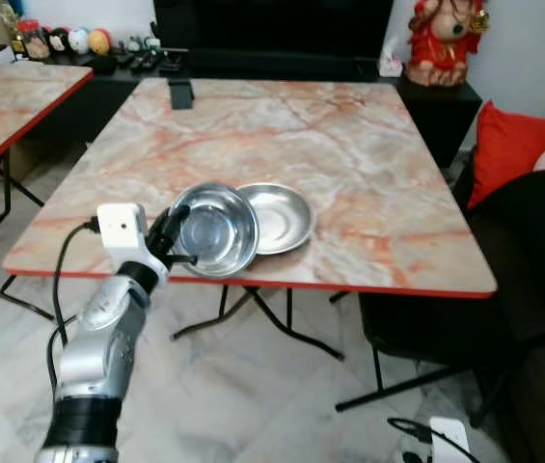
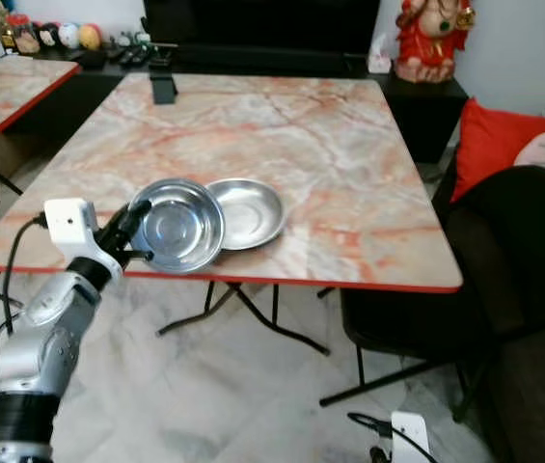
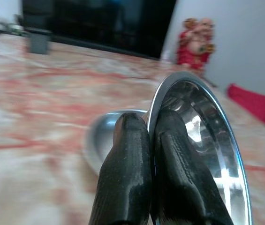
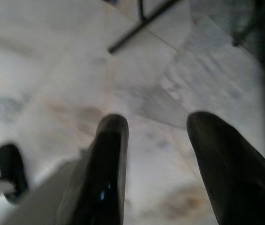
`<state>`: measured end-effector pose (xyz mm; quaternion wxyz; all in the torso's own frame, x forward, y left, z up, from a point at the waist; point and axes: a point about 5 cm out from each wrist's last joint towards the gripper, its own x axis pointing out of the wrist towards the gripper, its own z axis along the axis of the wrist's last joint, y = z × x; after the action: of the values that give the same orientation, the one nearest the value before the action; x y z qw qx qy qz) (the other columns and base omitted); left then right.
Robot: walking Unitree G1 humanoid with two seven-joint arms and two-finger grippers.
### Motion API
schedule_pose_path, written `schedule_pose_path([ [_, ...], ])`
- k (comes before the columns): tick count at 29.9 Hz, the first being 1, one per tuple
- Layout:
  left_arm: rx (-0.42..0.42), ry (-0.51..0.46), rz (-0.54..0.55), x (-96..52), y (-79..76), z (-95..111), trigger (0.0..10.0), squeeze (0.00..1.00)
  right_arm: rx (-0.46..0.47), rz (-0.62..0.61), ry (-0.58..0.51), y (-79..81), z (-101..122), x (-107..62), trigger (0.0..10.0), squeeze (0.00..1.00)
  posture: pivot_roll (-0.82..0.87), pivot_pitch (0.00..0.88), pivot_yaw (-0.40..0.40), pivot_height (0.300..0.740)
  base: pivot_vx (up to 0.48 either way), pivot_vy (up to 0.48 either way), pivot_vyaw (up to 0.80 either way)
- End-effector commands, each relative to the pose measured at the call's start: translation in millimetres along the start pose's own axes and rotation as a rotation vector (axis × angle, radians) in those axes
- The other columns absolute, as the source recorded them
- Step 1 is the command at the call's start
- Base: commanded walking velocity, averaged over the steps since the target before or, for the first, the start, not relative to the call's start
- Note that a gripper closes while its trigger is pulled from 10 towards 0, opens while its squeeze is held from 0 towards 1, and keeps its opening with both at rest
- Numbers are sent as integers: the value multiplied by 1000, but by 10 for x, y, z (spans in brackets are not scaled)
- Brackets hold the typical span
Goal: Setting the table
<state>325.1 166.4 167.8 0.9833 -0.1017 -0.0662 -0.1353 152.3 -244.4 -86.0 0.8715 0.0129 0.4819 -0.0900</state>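
Observation:
One steel dish sits near the front edge of the marble table point(image 1: 349, 145); another is held in the air above the table. The nearer steel bowl point(image 1: 216, 230) is tilted, held up clear of the shallow steel plate point(image 1: 282, 216) behind it. My left gripper point(image 1: 168, 234) is shut on the bowl's left rim; in the left wrist view the two black fingers point(image 3: 127, 173) pinch that rim point(image 3: 195, 84), with the plate point(image 3: 99, 136) beyond. My right gripper point(image 4: 155, 136) hangs open over the floor.
A second marble table point(image 1: 12, 96) stands at left. A dark cabinet at the back carries a red figurine point(image 1: 443, 39) and small trinkets. A small dark block point(image 1: 181, 94) sits at the table's far edge. A black chair point(image 1: 504, 280) with a red cushion point(image 1: 513, 145) stands at right.

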Motion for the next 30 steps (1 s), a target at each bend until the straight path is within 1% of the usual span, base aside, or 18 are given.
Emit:
schedule_pose_path([
  [1,11,-2,18,-2,78,48,10000,0,5,8,-11,39,28,9,10000,0,92,0,-33,727,0,0,0],
  [4,-37,-9,42,-11,87,40,10000,0,4,8,-11,36,30,8,10000,0,87,0,-37,727,0,0,0],
  [5,-37,-9,42,-11,87,40,10000,0,4,8,-11,36,30,8,10000,0,87,0,-37,727,0,0,0],
  [6,-65,-10,51,-13,71,24,10000,0,3,8,-11,34,30,8,10000,0,88,0,-39,727,0,0,0],
  [12,-107,-17,38,5,5,3,10000,0,4,9,-11,34,31,8,10000,0,86,0,-37,727,0,0,0],
  [21,-113,-17,53,23,34,19,10000,0,9,9,-12,42,32,9,10000,0,85,0,-33,727,0,0,0],
  [27,-110,-6,42,17,16,-1,10000,0,18,9,0,45,14,9,10000,0,82,0,-30,727,0,0,0],
  [30,-122,-18,47,47,8,27,10000,0,14,9,-1,45,15,9,10000,0,82,0,-30,727,0,0,-538],
])
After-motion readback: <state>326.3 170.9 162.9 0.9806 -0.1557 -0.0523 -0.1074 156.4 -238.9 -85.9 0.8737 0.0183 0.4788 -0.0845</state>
